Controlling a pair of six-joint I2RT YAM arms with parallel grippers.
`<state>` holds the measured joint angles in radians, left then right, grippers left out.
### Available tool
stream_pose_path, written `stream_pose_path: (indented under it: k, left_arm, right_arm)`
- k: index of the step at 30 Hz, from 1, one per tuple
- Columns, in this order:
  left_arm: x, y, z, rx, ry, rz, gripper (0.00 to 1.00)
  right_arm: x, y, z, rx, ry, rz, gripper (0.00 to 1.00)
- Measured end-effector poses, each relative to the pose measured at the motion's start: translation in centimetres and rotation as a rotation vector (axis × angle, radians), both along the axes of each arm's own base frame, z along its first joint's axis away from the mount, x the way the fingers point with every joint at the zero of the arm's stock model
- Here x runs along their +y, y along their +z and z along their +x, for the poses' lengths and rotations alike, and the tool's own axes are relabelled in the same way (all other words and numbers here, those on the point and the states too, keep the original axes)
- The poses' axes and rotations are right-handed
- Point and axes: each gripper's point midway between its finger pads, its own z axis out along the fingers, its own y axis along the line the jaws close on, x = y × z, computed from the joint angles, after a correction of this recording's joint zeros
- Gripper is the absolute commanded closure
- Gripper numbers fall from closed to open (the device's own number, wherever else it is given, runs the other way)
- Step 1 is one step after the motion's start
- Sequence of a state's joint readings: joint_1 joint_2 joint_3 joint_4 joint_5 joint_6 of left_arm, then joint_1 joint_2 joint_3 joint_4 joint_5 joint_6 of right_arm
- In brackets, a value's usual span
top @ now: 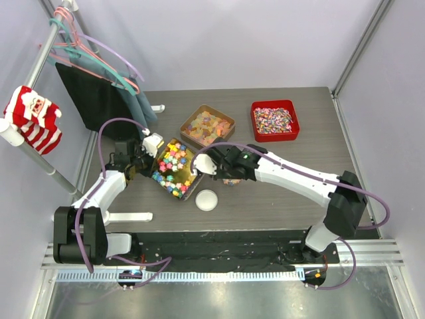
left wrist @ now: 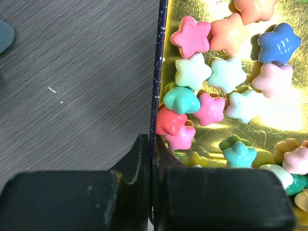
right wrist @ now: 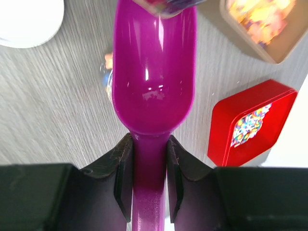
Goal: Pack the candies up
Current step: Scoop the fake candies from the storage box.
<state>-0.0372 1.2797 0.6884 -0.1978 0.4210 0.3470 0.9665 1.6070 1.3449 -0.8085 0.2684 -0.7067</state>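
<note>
The candies [top: 174,166] are bright star-shaped sweets [left wrist: 211,77] in pink, mint, blue and peach, heaped in a dark box with a gold inside [left wrist: 288,120]. My left gripper [left wrist: 153,144] is shut on the box's thin left wall [left wrist: 158,72]; from above it [top: 154,163] sits at the box's left edge. My right gripper [right wrist: 149,142] is shut on the handle of a purple scoop [right wrist: 154,72], whose bowl reaches toward the box's right corner [right wrist: 166,5]. No candy shows on the scoop. From above, the right gripper [top: 200,166] is at the box's right side.
A white round lid [top: 206,200] lies in front of the box. A small clear jar [top: 232,179] shows under the right arm. A brown tin of pale gummies [top: 207,125] and a red tin of speckled sweets [top: 274,119] stand behind. Hangers and a dark cloth [top: 99,93] fill the back left.
</note>
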Motion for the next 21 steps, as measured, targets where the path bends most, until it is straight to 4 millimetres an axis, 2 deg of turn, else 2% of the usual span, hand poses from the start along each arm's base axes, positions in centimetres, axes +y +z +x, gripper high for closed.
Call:
stream_pose_path:
  k: [7,13,18,21]
  left_arm:
    - [0.0,0.0,0.0,-0.001,0.000,-0.001,1.00]
    - [0.1,0.1,0.1,-0.003,0.004,-0.004,1.00]
    - [0.3,0.1,0.2,-0.008,0.013,0.003,1.00]
    - [0.3,0.1,0.2,-0.007,0.014,0.005,1.00]
  right_arm:
    - [1.6,3.9,-0.6,-0.005,0.015,0.157,0.99]
    - [1.5,4.1,-0.6,-0.009,-0.001,0.161,0.99]
    - [0.8,3.6,0.6,-0.071,-0.036,0.134,0.99]
    - [0.2,4.0,1.6,-0.121,-0.066,0.123,0.99]
